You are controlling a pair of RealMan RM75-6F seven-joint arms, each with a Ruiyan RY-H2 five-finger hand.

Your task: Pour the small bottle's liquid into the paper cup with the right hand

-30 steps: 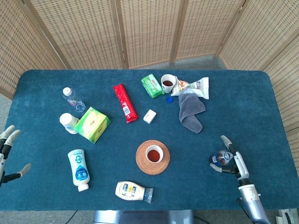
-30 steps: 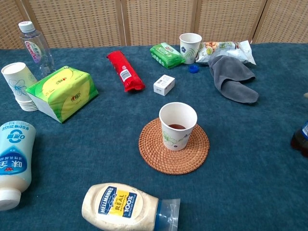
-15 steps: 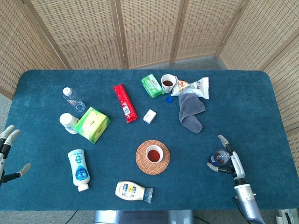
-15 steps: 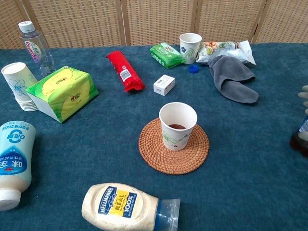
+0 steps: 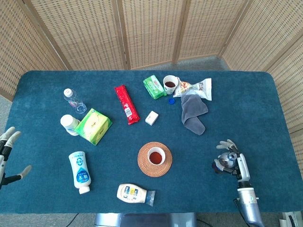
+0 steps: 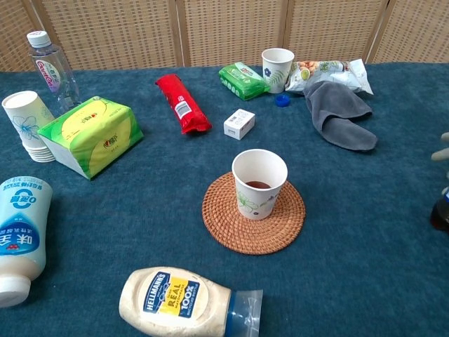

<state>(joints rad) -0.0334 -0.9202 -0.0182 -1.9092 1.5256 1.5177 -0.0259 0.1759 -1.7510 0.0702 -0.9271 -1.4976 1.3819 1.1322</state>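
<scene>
**Q:** Where, then, does the small bottle (image 5: 226,161) stand, and how will it handle?

**A:** Note it upright on the bench (image 5: 246,109), near the front right corner, well apart from the paper cup (image 5: 155,155) on its woven coaster (image 5: 144,165). The cup holds a little dark liquid. The bottle looks small, smooth and dark-filled; judge it light but slippery, with thin walls that yield if you squeeze hard. Take it round the body below the shoulder, never at the neck, so that the mouth stays free for tipping. Whether its cap is on cannot be told from either view.

**Q:** And the hands?

**A:** Your right hand (image 5: 230,159) has its fingers curled round the bottle; the head view suggests contact, so treat it as held, though the firmness of the hold is not shown. The chest view catches only the bottle's dark edge at the right border. Your left hand (image 5: 8,151) idles at the bench's left edge, fingers apart, holding nothing.

**Q:** What differs from the frame half a second ago?

**A:** Then one finger of the right hand pointed straight out beyond the bottle; now the fingers are folded over it. Everything else on the bench is unmoved.
</scene>
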